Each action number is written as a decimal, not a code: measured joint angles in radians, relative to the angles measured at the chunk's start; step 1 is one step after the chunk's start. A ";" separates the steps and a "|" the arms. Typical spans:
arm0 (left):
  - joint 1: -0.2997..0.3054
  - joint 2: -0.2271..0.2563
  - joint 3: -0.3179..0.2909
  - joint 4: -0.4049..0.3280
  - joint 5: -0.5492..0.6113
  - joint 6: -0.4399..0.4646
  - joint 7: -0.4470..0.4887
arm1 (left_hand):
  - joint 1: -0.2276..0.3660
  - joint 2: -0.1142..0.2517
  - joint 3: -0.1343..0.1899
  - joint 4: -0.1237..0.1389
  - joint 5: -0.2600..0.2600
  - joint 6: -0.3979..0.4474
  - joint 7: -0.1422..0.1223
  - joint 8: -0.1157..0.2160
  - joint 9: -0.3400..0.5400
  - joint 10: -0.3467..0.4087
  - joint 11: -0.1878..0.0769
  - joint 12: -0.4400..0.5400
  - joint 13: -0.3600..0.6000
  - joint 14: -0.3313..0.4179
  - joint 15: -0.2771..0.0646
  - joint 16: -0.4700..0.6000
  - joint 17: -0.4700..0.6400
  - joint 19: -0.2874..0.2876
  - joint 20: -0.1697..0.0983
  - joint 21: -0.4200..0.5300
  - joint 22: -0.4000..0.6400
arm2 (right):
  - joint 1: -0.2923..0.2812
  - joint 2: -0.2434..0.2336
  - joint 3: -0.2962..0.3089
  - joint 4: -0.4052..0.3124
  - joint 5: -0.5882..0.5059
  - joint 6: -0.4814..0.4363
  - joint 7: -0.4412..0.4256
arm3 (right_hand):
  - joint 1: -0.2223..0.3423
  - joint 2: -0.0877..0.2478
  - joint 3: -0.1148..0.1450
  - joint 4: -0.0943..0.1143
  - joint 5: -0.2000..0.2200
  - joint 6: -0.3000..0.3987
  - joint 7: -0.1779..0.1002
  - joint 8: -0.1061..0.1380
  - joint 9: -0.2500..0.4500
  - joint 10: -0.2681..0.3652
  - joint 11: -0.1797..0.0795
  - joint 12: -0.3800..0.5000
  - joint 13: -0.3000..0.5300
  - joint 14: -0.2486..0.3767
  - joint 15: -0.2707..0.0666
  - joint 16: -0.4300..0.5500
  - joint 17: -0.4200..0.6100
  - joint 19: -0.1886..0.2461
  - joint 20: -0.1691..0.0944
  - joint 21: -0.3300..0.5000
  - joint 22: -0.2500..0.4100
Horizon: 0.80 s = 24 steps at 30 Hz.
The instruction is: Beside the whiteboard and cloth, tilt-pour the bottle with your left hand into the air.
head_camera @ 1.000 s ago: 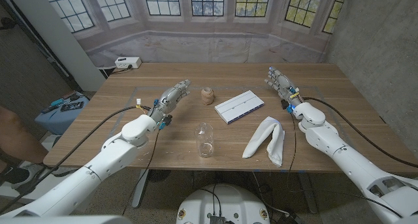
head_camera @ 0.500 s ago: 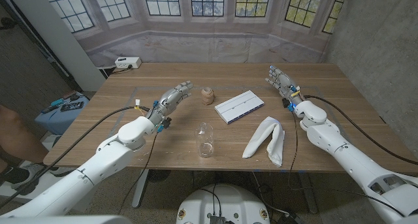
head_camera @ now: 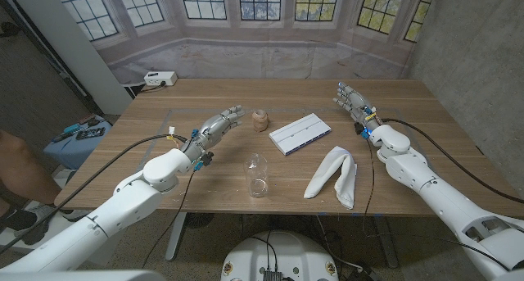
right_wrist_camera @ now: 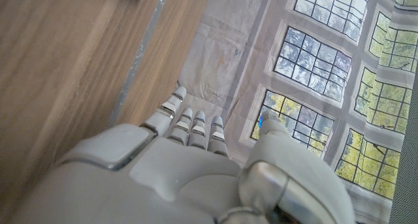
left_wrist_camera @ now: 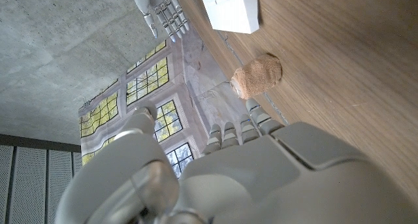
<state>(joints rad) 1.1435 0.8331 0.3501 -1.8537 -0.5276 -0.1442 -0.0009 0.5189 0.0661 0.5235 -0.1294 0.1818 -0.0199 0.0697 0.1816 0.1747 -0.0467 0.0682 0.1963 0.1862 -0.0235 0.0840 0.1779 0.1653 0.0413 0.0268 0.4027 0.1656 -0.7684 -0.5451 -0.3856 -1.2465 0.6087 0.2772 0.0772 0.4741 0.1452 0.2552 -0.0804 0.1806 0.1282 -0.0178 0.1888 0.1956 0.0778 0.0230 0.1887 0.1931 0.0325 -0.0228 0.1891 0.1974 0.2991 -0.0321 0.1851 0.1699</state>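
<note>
While the left hand [head_camera: 214,128] hovers empty, fingers spread, near a small brown bottle [head_camera: 260,119], the clear bottle [head_camera: 258,175] stands upright at the near edge, left of the whiteboard [head_camera: 300,133] and cloth [head_camera: 335,175]; a careless reach could topple it. Right hand [head_camera: 351,101] waits, fingers apart, holding nothing.

My left hand [head_camera: 219,124] edges back and to the right across the table [head_camera: 164,162], its fingertips [head_camera: 237,111] now closer to the small brown bottle [head_camera: 260,119] than a second ago, with nothing held between the spread fingers.
</note>
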 measured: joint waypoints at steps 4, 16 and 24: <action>0.000 0.000 0.000 0.000 -0.003 -0.005 -0.021 | 0.004 -0.004 -0.001 -0.007 0.000 0.002 0.010 0.000 0.000 -0.007 0.007 0.000 0.000 -0.004 0.004 0.000 0.000 0.000 0.000 -0.008 0.000 | -0.003 -0.005 0.001 -0.009 0.000 0.000 0.000 | 0.000 0.000 -0.001 -0.001 0.000 0.000 0.000 0.000 0.000 0.000 0.000 0.000 0.000 0.000 0.000 0.000 -0.002 0.000 0.000 0.000 0.000; 0.015 0.047 0.011 -0.042 0.004 -0.015 -0.069 | 0.022 -0.004 0.000 -0.023 0.000 0.009 0.048 0.000 0.000 -0.020 0.020 -0.005 0.000 -0.009 0.020 0.000 0.000 0.012 0.012 -0.023 0.000 | -0.031 -0.022 0.013 -0.036 0.000 -0.015 -0.029 | 0.003 -0.003 0.003 -0.005 0.000 -0.007 0.007 0.000 0.000 0.000 0.000 0.000 0.000 0.000 0.000 0.000 -0.002 -0.004 -0.004 0.000 0.000; 0.031 0.077 0.011 -0.066 0.013 -0.023 -0.089 | 0.030 -0.006 0.001 -0.031 0.000 0.014 0.054 0.004 0.000 -0.020 0.020 0.000 0.000 -0.009 0.020 0.000 0.000 0.018 0.018 -0.031 0.000 | -0.049 -0.027 0.018 -0.051 0.003 -0.021 -0.043 | 0.004 -0.004 0.004 -0.012 0.000 -0.007 0.007 0.000 0.000 0.000 0.000 0.000 0.000 -0.005 0.005 0.000 -0.002 -0.004 -0.004 0.000 0.000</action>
<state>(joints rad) 1.1745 0.9100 0.3612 -1.9197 -0.5150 -0.1674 -0.0896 0.5484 0.0601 0.5241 -0.1603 0.1818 -0.0055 0.1234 0.1851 0.1745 -0.0663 0.0877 0.1964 0.1862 -0.0322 0.1040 0.1780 0.1653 0.0592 0.0448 0.3719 0.1655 -0.8178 -0.5725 -0.3675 -1.2975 0.6113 0.2566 0.0339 0.4780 0.1413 0.2595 -0.0926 0.1807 0.1211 -0.0107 0.1888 0.1956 0.0778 0.0229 0.1887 0.1931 0.0272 -0.0175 0.1890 0.1953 0.2955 -0.0358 0.1851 0.1698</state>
